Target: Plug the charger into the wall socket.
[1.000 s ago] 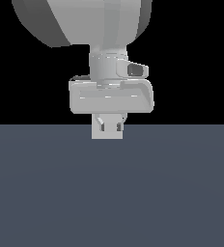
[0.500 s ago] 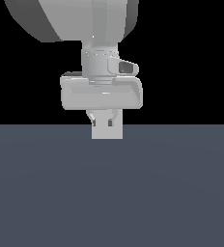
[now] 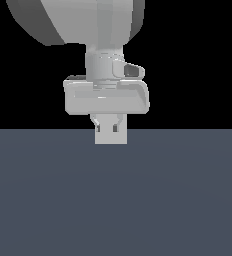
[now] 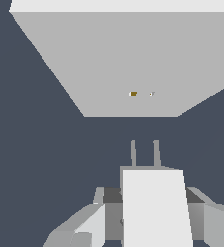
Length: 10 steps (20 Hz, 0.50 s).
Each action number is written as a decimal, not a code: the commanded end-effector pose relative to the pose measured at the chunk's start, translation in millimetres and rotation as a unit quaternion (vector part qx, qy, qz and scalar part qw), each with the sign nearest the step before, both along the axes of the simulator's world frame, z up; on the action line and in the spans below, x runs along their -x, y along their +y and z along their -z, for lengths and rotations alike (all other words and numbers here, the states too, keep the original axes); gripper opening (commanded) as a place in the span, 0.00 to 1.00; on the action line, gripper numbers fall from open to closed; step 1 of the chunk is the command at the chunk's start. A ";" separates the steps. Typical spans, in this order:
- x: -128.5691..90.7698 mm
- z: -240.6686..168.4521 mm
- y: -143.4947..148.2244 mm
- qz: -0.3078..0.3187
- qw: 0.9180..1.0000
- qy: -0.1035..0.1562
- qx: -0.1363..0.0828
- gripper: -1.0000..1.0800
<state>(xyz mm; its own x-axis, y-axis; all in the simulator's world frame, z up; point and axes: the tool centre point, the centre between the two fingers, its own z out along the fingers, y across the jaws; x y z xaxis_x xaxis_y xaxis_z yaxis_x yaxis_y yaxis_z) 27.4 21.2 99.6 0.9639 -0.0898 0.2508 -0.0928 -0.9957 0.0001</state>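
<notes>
The arm's wrist and hand body stay at nearly the same height in the exterior frame: a second ago the hand's lower edge sat close over the pale plate at centre, and it still does. The gripper (image 3: 107, 121) stays there with it, and its fingers (image 3: 95, 120) still show in front of the wall socket. The big rounded arm link at the top of the frame stays about the same size and in almost the same place. The dark camera box on the wrist stays with the rest, right of centre.
</notes>
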 end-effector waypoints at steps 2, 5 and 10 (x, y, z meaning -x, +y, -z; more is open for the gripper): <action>-5.1 -0.2 -0.5 0.000 1.000 0.000 0.000 0.00; -13.3 -0.2 -1.4 0.000 1.000 0.000 0.000 0.00; -32.1 -0.2 -3.1 0.000 1.000 0.000 0.000 0.00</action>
<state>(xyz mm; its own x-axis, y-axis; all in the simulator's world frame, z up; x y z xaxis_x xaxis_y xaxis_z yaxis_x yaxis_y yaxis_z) 53.7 18.7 99.6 0.9638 -0.0902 0.2510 -0.0932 -0.9957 -0.0002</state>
